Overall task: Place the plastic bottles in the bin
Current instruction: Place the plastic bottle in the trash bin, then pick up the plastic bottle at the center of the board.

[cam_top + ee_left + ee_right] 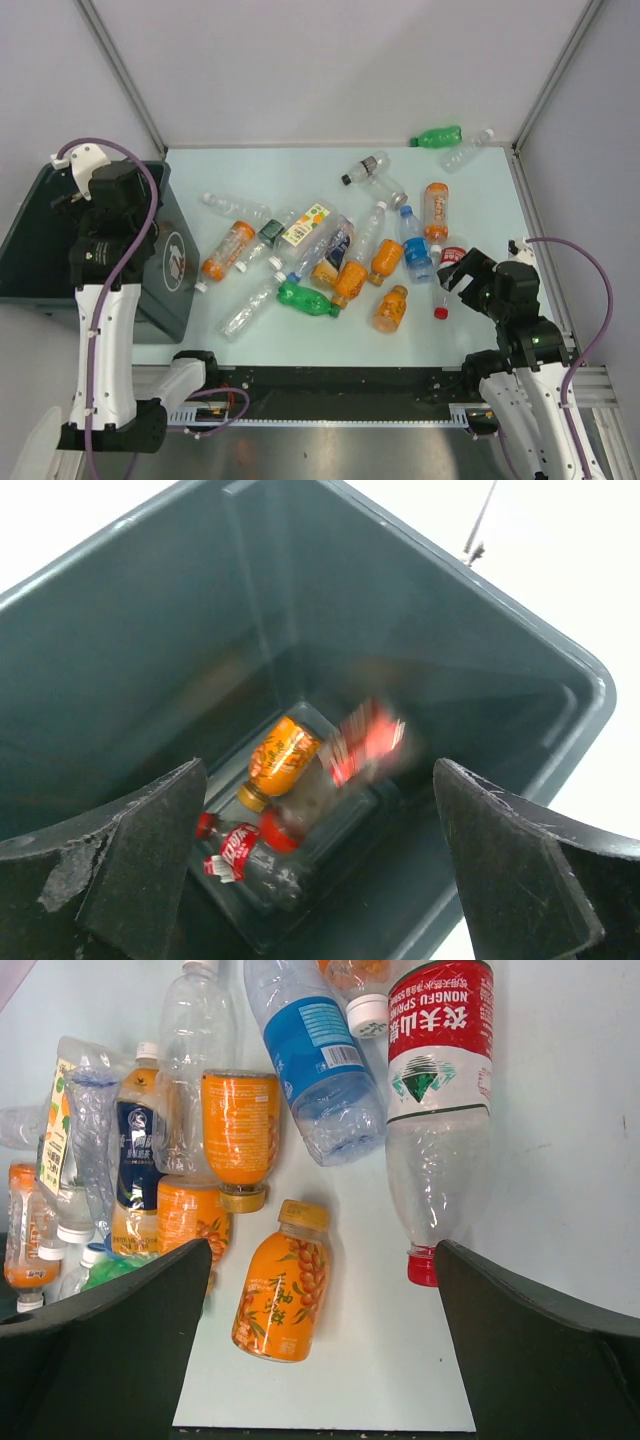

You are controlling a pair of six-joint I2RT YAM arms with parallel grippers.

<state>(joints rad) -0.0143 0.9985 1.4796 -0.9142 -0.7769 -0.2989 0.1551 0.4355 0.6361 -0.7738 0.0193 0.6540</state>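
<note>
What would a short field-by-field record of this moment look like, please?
left jaws: open, empty, above the bin
inside bin: orange bottle, red-labelled bottle, blurred red-labelled bottle
right jaws: open, empty, over the table
nearest right jaws: small orange bottle, red-capped clear bottle, both lying flat, ungripped
remaining on table: many bottles clustered mid-table, plus green bottle and clear bottle at the far edge
</note>
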